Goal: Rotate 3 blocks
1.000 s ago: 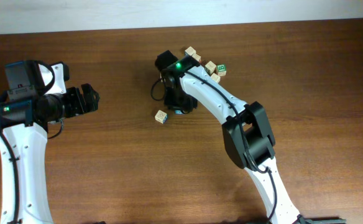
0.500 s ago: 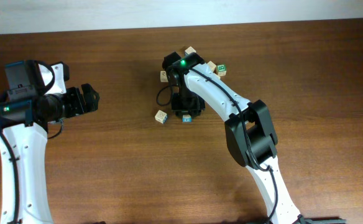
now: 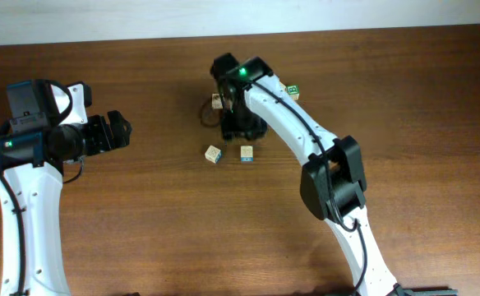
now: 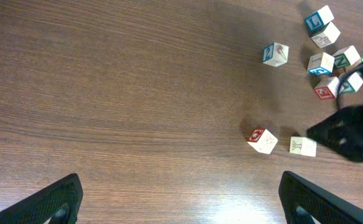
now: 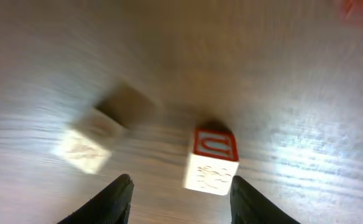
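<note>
Right claw (image 5: 181,200): jaws partway apart with nothing pinched. It hovers low, tips just short of the red block (image 4: 261,140).

Left claw (image 3: 118,131): spread wide and empty, parked far off on the left side of the table (image 3: 404,107), well apart from every block.

Red block: loose on the wood with its red face to the side, out in front of the pile (image 4: 323,62).

Tan block (image 4: 303,146): just beside the red one with a gap between them, and nearest the right claw in the left wrist view.

Blue block (image 4: 275,54): on its own to one side of the pile, apart from the other two.

Done so far: my guess is red and tan are dealt with or close to it, since both sit free of the pile and nothing is gripped. Can't prove it though, nothing here shows which way they faced.

Left to do: probably the blue one, maybe more.

Heads up: the right wrist view is smeary, so I can't read the printing on the tan block there.
</note>
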Tool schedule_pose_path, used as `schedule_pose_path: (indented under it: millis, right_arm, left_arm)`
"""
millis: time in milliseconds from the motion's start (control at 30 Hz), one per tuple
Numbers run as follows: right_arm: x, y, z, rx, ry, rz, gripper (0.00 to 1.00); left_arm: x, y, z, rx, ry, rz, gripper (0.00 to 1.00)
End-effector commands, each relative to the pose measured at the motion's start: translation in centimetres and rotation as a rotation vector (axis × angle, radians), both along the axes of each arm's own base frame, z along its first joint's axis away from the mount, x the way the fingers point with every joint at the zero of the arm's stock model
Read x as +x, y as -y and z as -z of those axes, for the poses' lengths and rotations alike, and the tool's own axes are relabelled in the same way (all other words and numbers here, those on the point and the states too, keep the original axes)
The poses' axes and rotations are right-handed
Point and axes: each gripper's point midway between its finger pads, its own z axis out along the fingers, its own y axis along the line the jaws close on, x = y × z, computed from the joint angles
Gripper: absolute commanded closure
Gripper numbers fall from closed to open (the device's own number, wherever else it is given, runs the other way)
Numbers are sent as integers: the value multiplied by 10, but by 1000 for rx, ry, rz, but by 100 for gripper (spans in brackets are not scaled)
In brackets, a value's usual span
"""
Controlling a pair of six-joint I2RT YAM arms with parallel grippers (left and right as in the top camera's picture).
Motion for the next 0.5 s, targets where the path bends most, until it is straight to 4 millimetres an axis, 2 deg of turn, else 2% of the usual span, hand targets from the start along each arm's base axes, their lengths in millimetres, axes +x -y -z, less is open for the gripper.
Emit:
schedule_pose_path:
  millis: [0, 100, 233, 333, 467]
  right_arm:
    - [8, -23, -12, 51, 51, 81, 49]
    - [11, -39, -6, 73, 60, 212, 51]
    - [7, -58, 4, 93, 61, 282, 51]
    - [2, -55, 13, 27, 84, 305, 50]
    - [-8, -55, 29, -15, 62, 317, 43]
  left_arm:
    - [3, -3, -8, -2, 20, -16, 1]
    - [3, -3, -8, -2, 20, -17, 1]
    - [3, -3, -8, -2, 20, -16, 1]
    - [3, -3, -8, -2, 19, -16, 1]
    - [3, -3, -8, -2, 19, -17, 1]
